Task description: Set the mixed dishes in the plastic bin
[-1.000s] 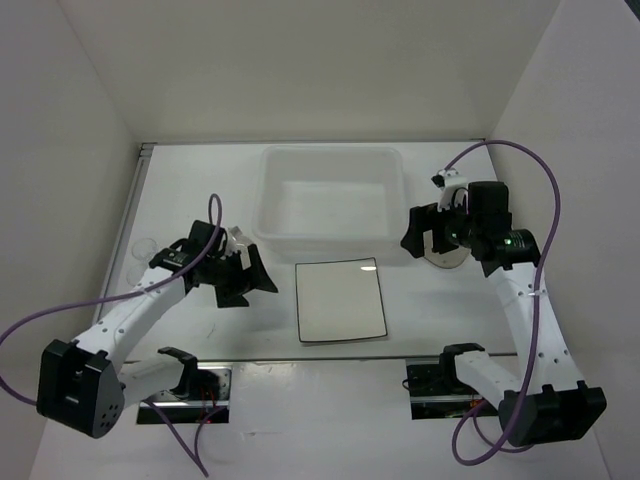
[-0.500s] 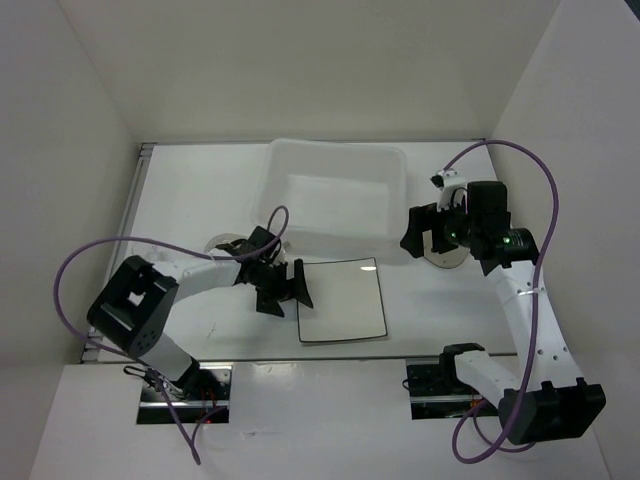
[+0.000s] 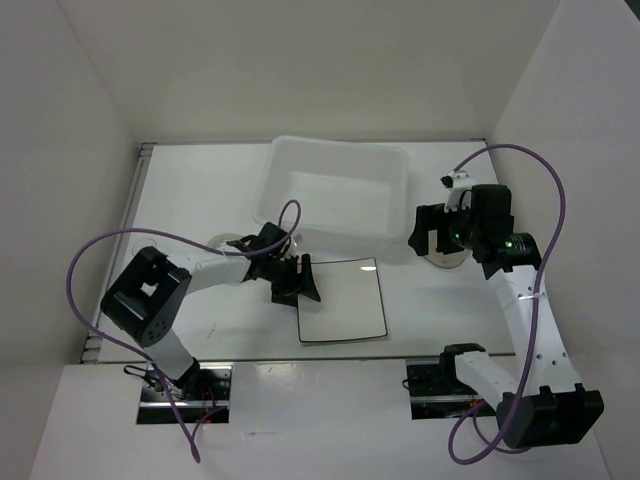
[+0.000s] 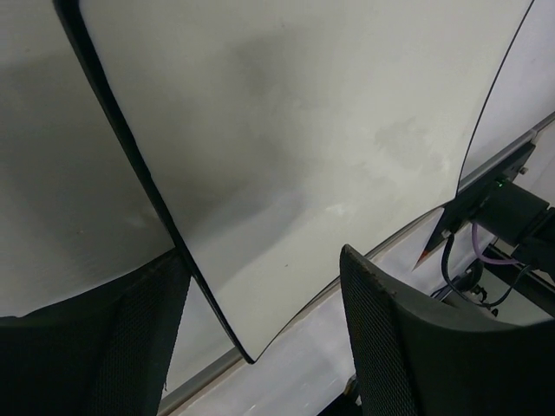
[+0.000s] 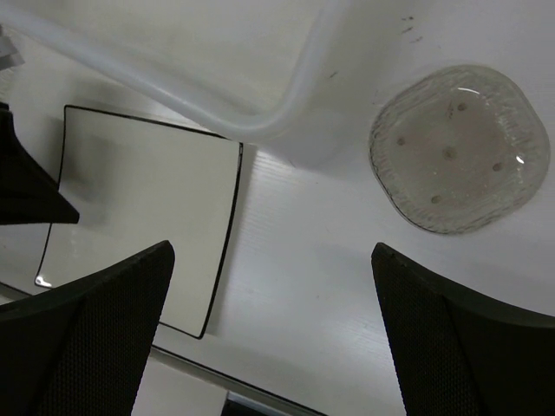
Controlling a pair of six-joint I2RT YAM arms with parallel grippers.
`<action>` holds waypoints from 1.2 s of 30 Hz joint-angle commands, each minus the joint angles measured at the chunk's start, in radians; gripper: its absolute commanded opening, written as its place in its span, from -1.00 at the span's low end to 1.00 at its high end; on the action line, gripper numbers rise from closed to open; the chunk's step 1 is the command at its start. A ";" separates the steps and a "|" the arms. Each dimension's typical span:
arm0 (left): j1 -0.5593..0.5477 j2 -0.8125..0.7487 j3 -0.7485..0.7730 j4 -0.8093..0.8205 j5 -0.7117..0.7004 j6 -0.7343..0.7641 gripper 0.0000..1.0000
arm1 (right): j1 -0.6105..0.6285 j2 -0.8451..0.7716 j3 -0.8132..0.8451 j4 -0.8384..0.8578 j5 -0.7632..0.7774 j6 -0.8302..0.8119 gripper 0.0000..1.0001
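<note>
Square plate (image 3: 341, 300), white with a thin dark rim, is where my left gripper (image 3: 303, 285) is working. On the left wrist camera its two black fingers (image 4: 95, 347) stand apart, and the dark-rimmed edge and one corner of the plate (image 4: 286, 130) run into the gap between them. The jaws are spread and I see no clamp on the plate. The left finger looks very close to the rim, but I cannot tell whether it touches. From above, that gripper sits at the plate's left edge, toward the far corner, with the arm reaching in low from the left.

The plate lies flat on the table (image 3: 200, 180), just in front of the plastic bin (image 3: 262, 200) and outside it. On the right wrist camera the bin's rounded near corner (image 5: 286, 113) is just beside the plate's far right corner (image 5: 147, 199).

My right gripper (image 3: 428, 235) hangs with its jaws wide apart and nothing between them (image 5: 273, 251). Below it a round speckled dish (image 5: 460, 147) rests on the table, right of the bin's near corner.

A faint, pale round piece (image 3: 222, 241) shows behind the left arm, too dim to identify.
</note>
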 commanded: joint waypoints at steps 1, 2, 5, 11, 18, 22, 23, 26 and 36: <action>-0.012 0.015 0.018 0.034 0.000 -0.001 0.51 | -0.033 -0.014 -0.010 0.061 0.064 0.044 0.98; -0.012 0.015 0.027 0.034 0.000 -0.001 0.51 | -0.042 0.003 -0.010 0.071 0.041 0.029 0.98; -0.021 -0.005 0.051 -0.013 -0.035 0.013 0.53 | -0.042 0.032 -0.038 0.159 -0.002 0.026 0.98; -0.003 -0.180 0.237 -0.257 -0.163 0.083 0.68 | -0.042 0.174 0.057 0.308 0.049 0.035 0.70; 0.077 -0.248 0.479 -0.524 -0.340 0.145 0.78 | -0.042 0.340 0.063 0.300 -0.128 0.087 -0.80; 0.100 -0.235 0.431 -0.535 -0.318 0.135 0.55 | -0.042 0.329 0.013 0.254 -0.188 0.078 -0.99; 0.112 -0.226 0.404 -0.526 -0.307 0.125 0.19 | -0.042 0.319 0.002 0.243 -0.224 0.089 -0.99; 0.112 -0.197 0.308 -0.491 -0.298 0.116 -0.52 | -0.001 0.306 -0.055 0.251 -0.274 0.107 -0.99; 0.161 -0.035 0.326 -0.451 -0.400 0.180 -0.91 | 0.008 0.306 -0.145 0.352 -0.220 0.182 -0.99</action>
